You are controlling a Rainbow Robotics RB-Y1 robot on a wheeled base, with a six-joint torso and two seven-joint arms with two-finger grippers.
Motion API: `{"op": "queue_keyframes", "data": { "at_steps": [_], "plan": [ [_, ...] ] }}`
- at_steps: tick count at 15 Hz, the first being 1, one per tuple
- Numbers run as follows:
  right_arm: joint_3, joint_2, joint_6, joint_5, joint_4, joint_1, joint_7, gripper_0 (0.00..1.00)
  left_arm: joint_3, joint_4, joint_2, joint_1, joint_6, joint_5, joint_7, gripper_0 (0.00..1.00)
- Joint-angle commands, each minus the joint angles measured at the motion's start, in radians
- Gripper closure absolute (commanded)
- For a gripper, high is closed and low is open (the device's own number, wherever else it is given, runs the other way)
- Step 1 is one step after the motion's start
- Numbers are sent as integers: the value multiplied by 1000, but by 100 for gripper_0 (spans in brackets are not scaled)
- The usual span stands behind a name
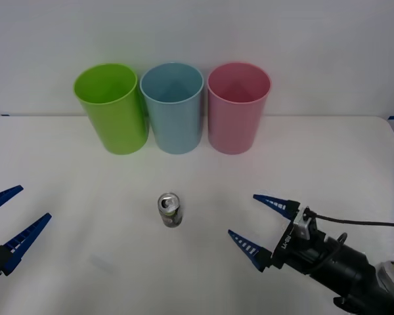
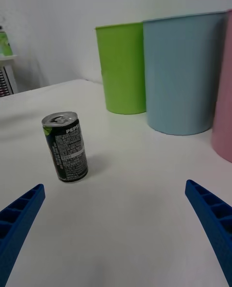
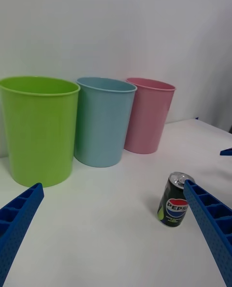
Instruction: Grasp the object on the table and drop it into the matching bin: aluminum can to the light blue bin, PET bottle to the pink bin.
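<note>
Now | small cylindrical aluminum can [image 1: 171,210] upright on smooth white table [image 1: 85,197] | right pincer [image 1: 257,225] apart | left pincer [image 1: 14,220] apart

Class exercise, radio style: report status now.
Both end effectors open: left, right. Aluminum can upright on table, ungrasped. Light blue bin behind; path clear.

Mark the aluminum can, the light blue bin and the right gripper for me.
aluminum can [image 1: 171,211], front view, on its side wall just below the pull-tab top.
light blue bin [image 1: 176,125], front view, on its outer front wall.
right gripper [image 1: 261,226], front view, midway between its open blue fingertips.
</note>
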Motion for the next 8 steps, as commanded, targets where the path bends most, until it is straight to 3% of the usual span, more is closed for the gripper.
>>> {"op": "queue_keyframes", "data": {
  "at_steps": [1,8],
  "plan": [
    [38,8,14,0,38,-40,17,0,0,0,0,0,0,0,0,0],
    [88,68,58,53,107,-109,47,0,0,0,0,0,0,0,0,0]
  ]
}}
